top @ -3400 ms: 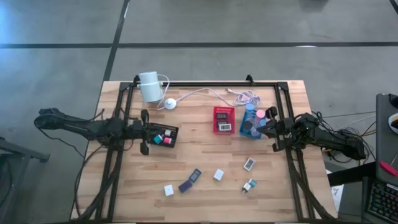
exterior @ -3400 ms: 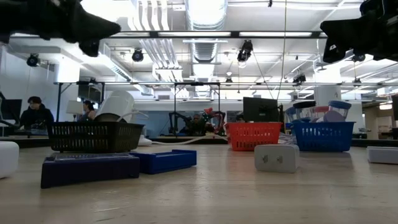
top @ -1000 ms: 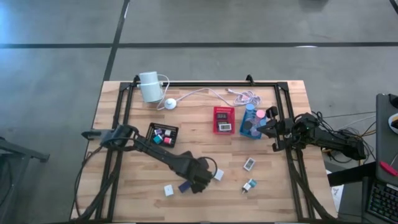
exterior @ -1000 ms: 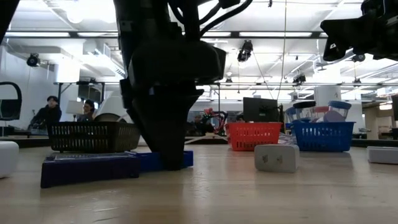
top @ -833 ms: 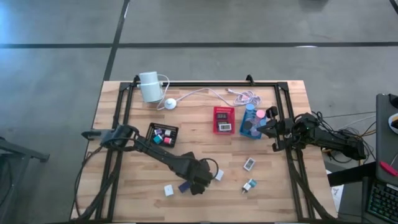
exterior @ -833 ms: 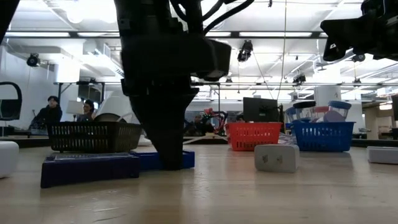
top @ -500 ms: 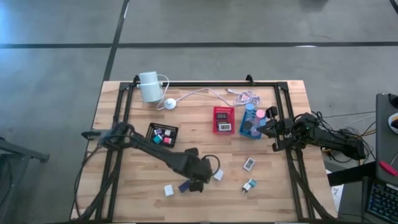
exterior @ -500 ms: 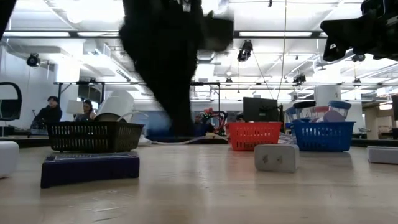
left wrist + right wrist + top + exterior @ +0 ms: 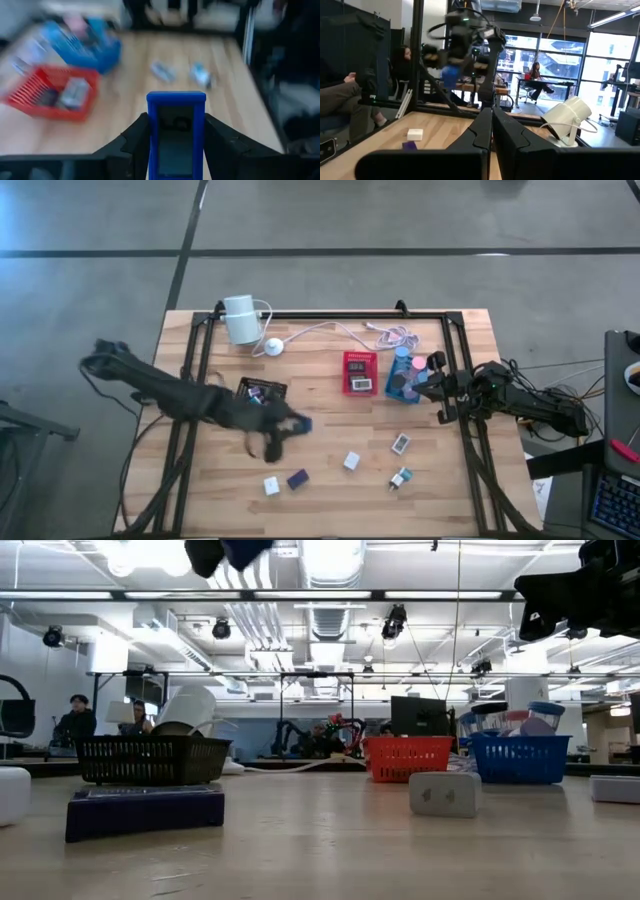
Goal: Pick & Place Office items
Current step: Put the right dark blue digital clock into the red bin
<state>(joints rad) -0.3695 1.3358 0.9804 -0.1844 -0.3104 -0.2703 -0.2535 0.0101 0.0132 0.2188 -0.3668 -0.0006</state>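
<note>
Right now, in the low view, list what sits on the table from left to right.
White block at the picture's edge → black basket behind the dark purple piece → red basket → white rectangular piece → blue basket → white piece at the far right edge.

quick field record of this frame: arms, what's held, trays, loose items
left gripper: above the table near the black tray, shut on blue item
right gripper: shut, empty, beside the blue tray
red tray: centre back, holds items
loose items: dark purple piece, white pieces on the wood at the front
back of table: white cylinder with cable
</note>
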